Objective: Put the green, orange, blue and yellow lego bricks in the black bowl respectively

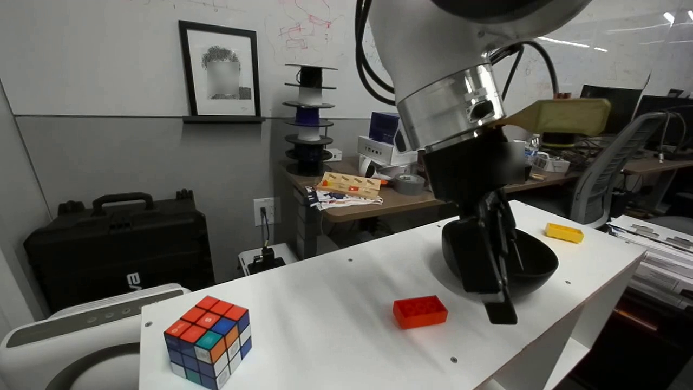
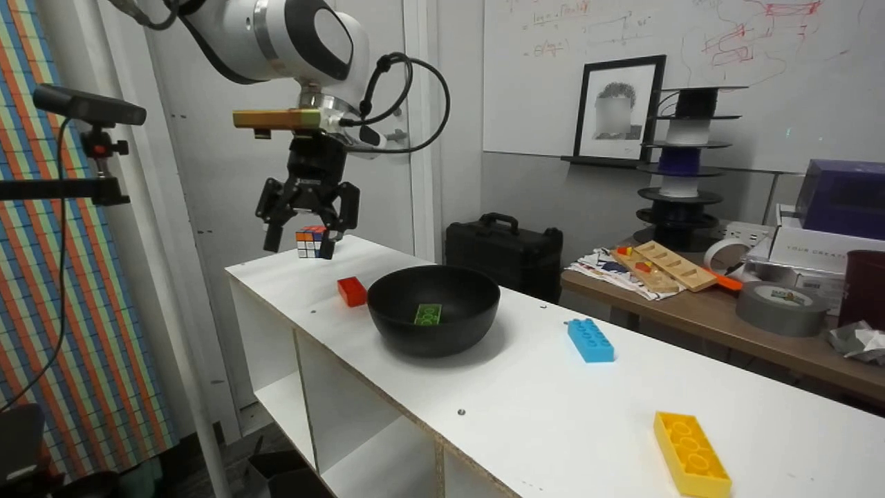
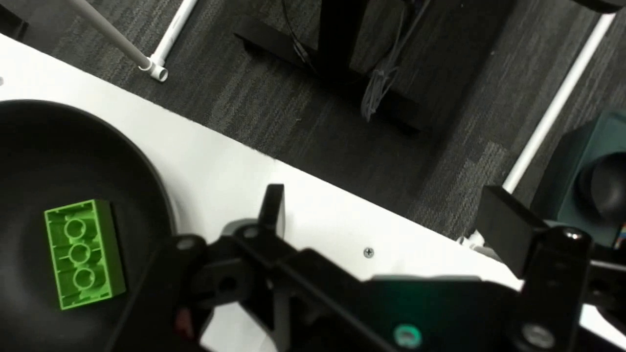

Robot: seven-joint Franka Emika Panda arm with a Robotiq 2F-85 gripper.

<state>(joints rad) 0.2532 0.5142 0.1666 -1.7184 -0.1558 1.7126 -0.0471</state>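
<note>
Fingers (image 3: 508, 232) spread, released; red-orange brick (image 2: 352, 292) lower, to their side, near black bowl (image 2: 432, 340)

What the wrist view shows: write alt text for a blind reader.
A green lego brick lies hollow side up inside the black bowl at the left edge. At right, the robot's jaws stand open and empty, with a white surface and dark carpet behind.

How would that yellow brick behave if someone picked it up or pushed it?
The yellow brick is probably light, since its hollow underside faces up. Its straight walls suggest it would feel stiff. Low and boxy, it would likely slide rather than roll.
</note>
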